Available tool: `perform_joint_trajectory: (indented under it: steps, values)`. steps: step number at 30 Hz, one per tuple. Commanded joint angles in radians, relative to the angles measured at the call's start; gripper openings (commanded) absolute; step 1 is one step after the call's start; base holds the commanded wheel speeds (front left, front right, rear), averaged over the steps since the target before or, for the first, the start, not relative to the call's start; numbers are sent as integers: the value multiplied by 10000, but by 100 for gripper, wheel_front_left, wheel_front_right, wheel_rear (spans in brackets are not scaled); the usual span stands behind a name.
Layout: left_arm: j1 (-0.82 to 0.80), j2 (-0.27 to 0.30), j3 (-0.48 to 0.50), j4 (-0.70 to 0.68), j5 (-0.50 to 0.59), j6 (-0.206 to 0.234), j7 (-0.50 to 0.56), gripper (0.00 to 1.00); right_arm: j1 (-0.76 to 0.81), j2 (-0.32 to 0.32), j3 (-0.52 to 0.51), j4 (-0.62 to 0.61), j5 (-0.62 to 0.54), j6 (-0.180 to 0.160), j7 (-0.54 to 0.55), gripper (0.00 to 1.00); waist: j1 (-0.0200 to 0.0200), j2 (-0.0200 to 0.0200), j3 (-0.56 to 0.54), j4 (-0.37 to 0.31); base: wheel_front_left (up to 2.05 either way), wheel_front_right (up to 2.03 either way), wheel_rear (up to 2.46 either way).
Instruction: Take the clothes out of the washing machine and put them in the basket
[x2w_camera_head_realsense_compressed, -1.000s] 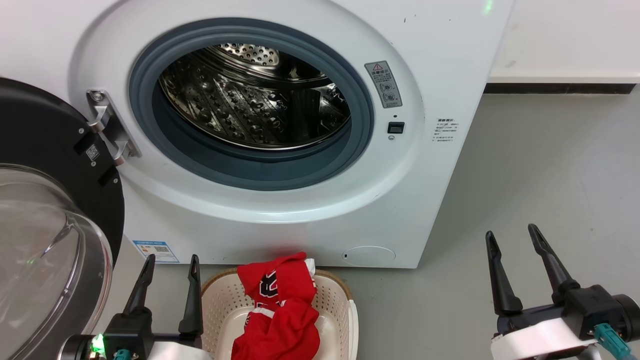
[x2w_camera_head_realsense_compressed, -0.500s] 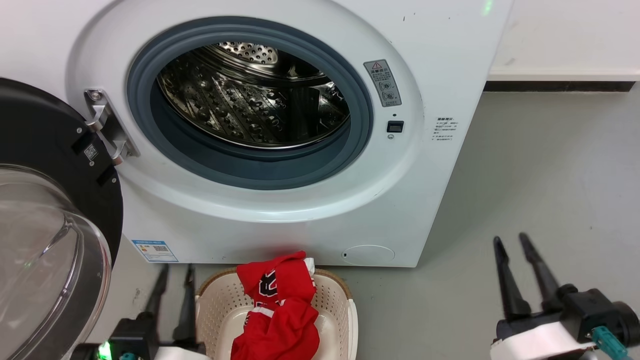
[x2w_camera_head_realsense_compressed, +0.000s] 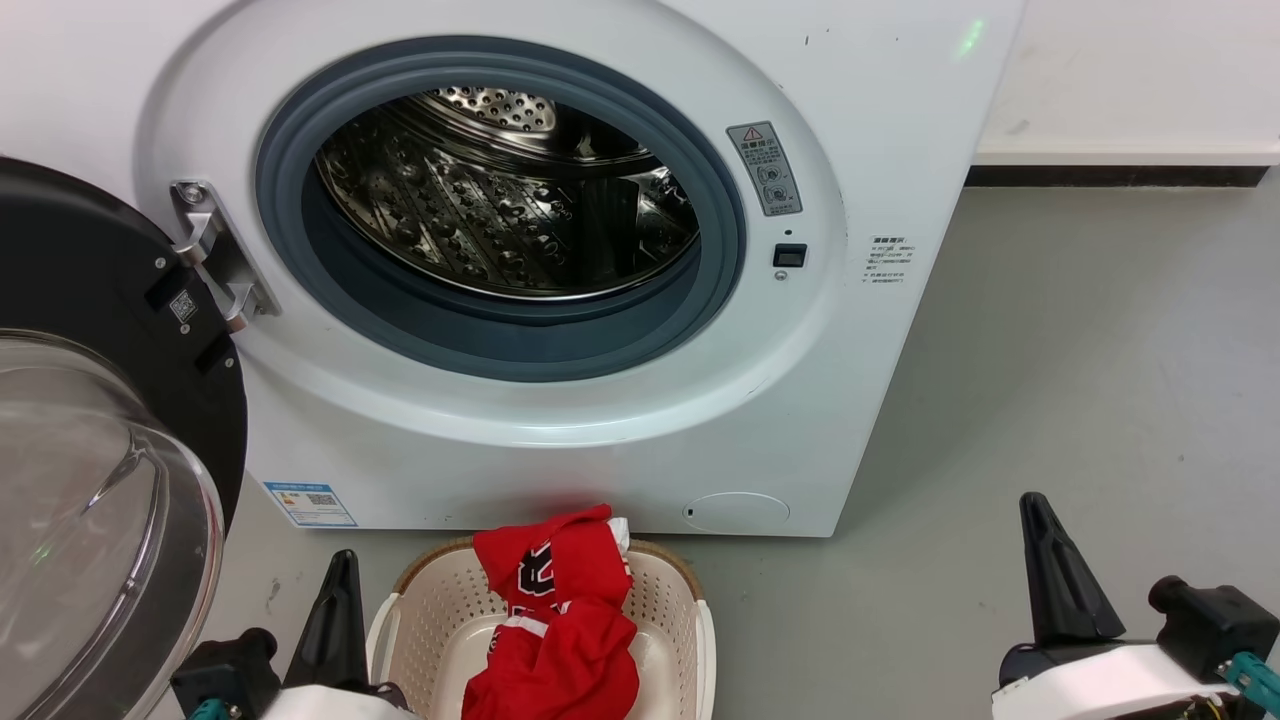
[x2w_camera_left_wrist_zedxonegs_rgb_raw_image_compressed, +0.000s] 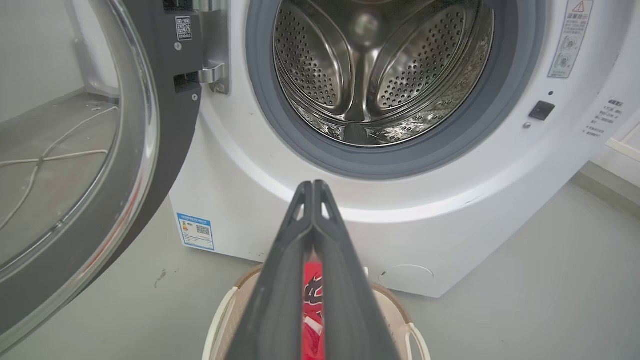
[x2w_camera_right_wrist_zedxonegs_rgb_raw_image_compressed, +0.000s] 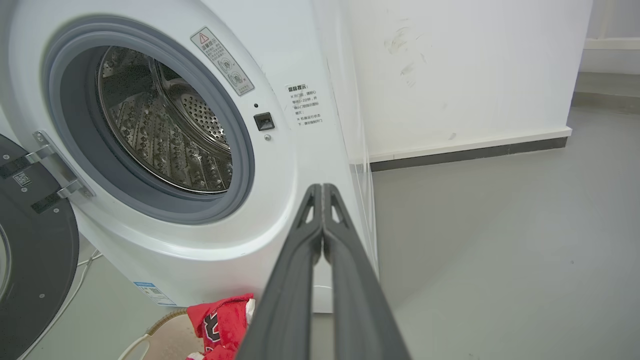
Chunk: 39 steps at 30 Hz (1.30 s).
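Head view: washing machine (x2w_camera_head_realsense_compressed: 880, 380) bears warning label (x2w_camera_head_realsense_compressed: 765, 168), blue QR sticker (x2w_camera_head_realsense_compressed: 310, 503).

- The head camera looks forward and down from close by, square onto the front of the washing machine (x2w_camera_head_realsense_compressed: 600, 440), with the basket (x2w_camera_head_realsense_compressed: 680, 600) at its bottom edge.
- The left wrist camera sits low above the basket and aims straight into the drum (x2w_camera_left_wrist_zedxonegs_rgb_raw_image_compressed: 360, 65).
- The right wrist camera stands off to the right and is angled left across the washing machine's right corner and the floor (x2w_camera_right_wrist_zedxonegs_rgb_raw_image_compressed: 500, 250).
- All three views share the drum opening and the basket.
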Motion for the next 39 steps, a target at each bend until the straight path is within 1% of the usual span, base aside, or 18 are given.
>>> perform_joint_trajectory:
  steps: [1, 18, 39]
  values:
    - [-296, 21, 59, -110, -354, -40, 53, 0, -307, -78, 0, -102, 378, -1, 32, 0, 0, -1, -3, 0, 0, 0, 0]
    - [-697, 10, 176, 180, -3389, -160, 740, 0, -634, -214, -70, 261, 3572, -2, 614, 0, 0, -1, -63, -7, 0, 0, 0]
    - [-1107, -1, 327, 501, -6429, -288, 1459, 0, -945, -286, -225, 625, 6705, -2, 1266, 0, 0, -1, -138, -15, 0, 0, 0]
